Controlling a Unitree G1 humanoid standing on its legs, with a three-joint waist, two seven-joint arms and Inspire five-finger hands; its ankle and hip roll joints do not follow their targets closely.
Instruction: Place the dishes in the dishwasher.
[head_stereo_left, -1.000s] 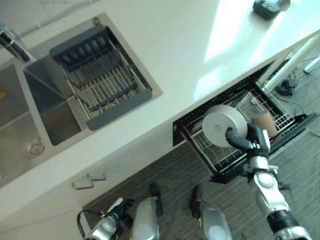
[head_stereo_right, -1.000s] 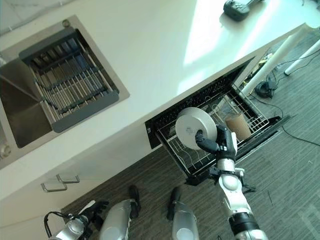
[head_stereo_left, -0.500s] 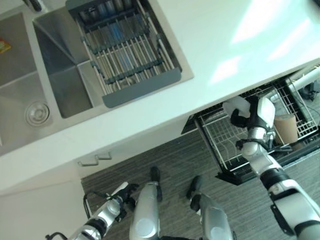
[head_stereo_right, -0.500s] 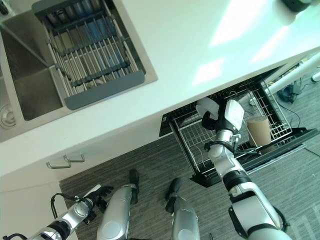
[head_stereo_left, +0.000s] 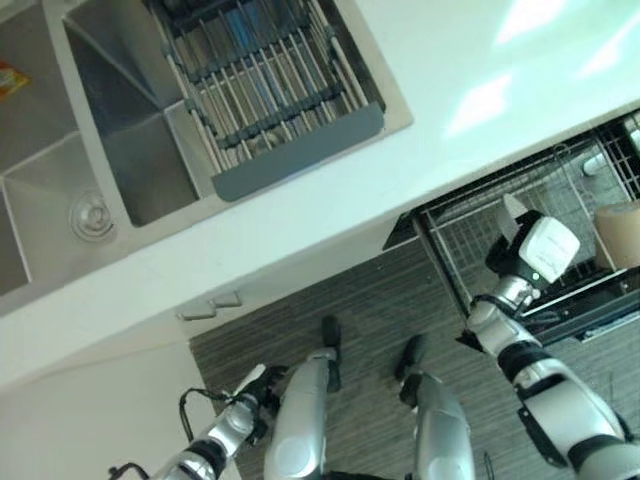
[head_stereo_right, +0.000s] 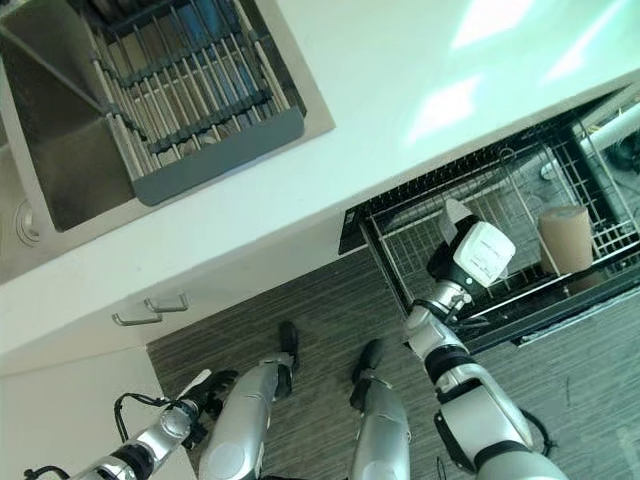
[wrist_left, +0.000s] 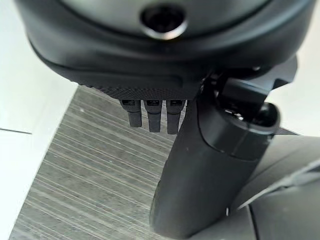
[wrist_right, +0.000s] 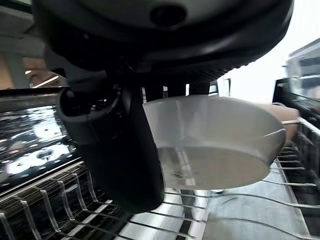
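- Right hand (wrist_right: 115, 150) of yours grips the white bowl (wrist_right: 215, 142), thumb on 1 side of the rim, fingers on the other; the bowl is tilted on edge.
- You see the bowl hanging just above the wires of the pulled-out dishwasher rack (head_stereo_right: 520, 240), apart from them.
- To the right of your hand, near the rack's front edge, a brown cup (head_stereo_right: 565, 240) stands upright, well apart from the bowl.
- Between your hand and the rack's near front rail you have open wire.
- Left hand (wrist_left: 200, 165) of yours hangs relaxed over the striped floor (wrist_left: 90, 185), holding nothing.
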